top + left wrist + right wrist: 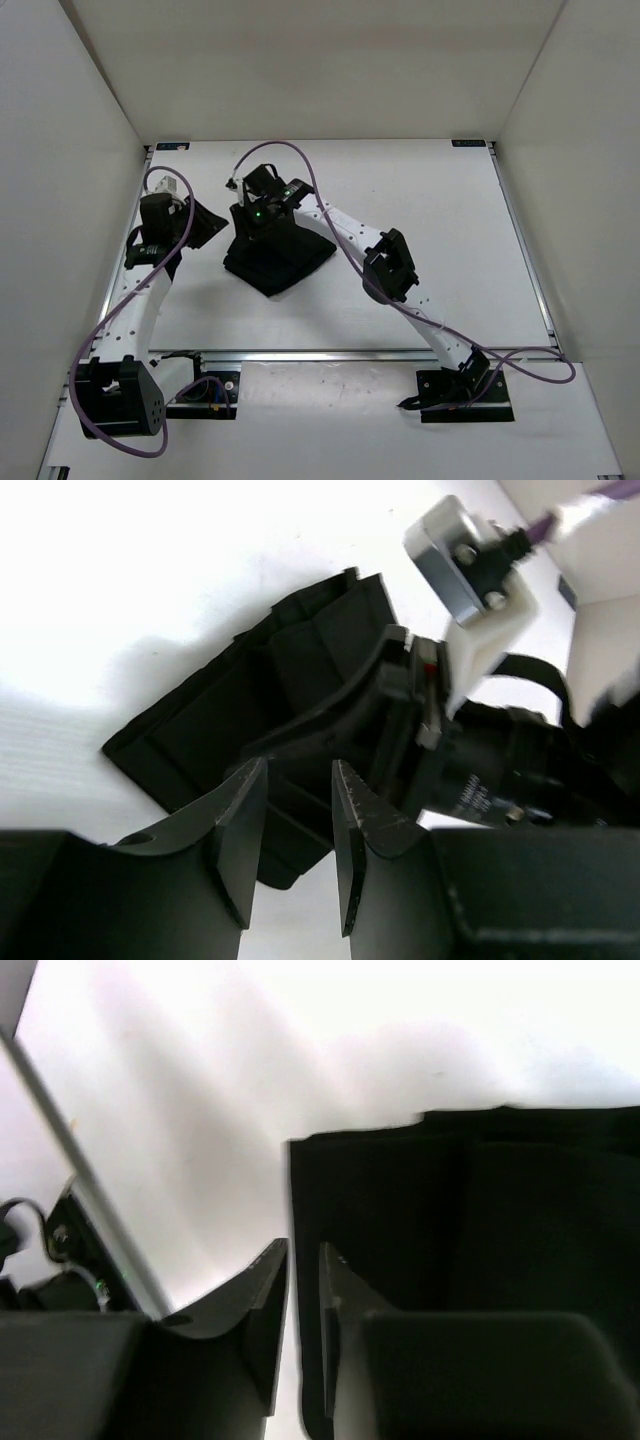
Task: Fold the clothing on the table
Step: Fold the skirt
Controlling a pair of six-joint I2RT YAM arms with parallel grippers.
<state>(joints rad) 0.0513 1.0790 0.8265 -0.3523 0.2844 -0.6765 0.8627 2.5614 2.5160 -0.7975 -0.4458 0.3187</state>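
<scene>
We find no legible writing: a small blue label (170,145) at each far corner of the bench (430,220) is too small to read, and a line of pale print (468,798) on the right arm's barrel, seen from the left wrist, is blurred. The bench is flat and white, enclosed by white side walls (60,150), with a silver rail (380,352) along its near edge. The clothing (285,258), black and creased lengthwise, lies bunched left of centre on the bench. Only the top view shows both arms whole, their purple cables (330,215) and a green light (258,211) on the right wrist. Only the left wrist view shows the right arm's camera block (460,555) above the fabric. In that view the left tool (300,765) stands partly open and holds nothing, with the clothing just beyond its fingers. Only the right wrist view shows the fabric's straight edge close up. There the right tool (303,1248) stands narrowly open at that edge, with bright bench showing through the gap and no fabric gripped.
</scene>
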